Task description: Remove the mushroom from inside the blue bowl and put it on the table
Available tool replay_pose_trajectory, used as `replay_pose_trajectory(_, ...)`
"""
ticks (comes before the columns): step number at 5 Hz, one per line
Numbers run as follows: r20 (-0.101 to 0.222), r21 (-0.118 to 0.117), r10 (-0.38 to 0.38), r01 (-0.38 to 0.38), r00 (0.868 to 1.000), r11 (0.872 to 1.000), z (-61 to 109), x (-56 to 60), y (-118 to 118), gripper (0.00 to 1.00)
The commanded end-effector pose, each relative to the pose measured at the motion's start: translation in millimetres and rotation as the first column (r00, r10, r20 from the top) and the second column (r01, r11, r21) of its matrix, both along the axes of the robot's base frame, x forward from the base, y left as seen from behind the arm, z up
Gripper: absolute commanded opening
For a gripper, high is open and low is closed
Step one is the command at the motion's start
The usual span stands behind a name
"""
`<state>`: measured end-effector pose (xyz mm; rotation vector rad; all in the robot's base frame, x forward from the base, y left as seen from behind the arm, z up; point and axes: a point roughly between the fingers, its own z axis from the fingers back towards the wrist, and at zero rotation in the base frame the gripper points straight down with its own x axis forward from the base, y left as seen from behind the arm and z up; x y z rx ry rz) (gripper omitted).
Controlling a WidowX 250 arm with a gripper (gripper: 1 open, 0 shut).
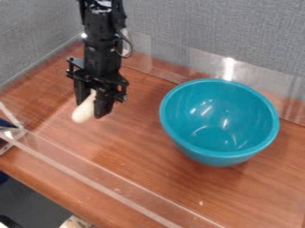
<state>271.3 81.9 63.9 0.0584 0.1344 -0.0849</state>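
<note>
The gripper point(93, 107) points down over the left part of the table point(131, 156), well left of the blue bowl point(220, 120). Its black fingers are shut on the mushroom point(81, 113). Only the cream stem shows, sticking out low on the left side, close above the wood. The reddish cap is hidden between the fingers. Nothing lies inside the teal bowl, which stands on the right half of the table.
Low clear acrylic walls run along the front edge point(107, 183) and the back point(202, 62). A grey fabric backdrop rises behind the table. A small clamp-like fitting point(10, 134) sits at the left corner.
</note>
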Motion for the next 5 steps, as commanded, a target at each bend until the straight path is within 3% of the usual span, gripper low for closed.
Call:
replay_pose_trajectory(1,0.033,0.005,-0.020,0.020,0.999,1.000,4.5,5.0,-3.5,0.00)
replay_pose_trajectory(5,0.041,-0.018,-0.044,0.045,0.998,0.999,-0.7,6.3,-5.7,0.00)
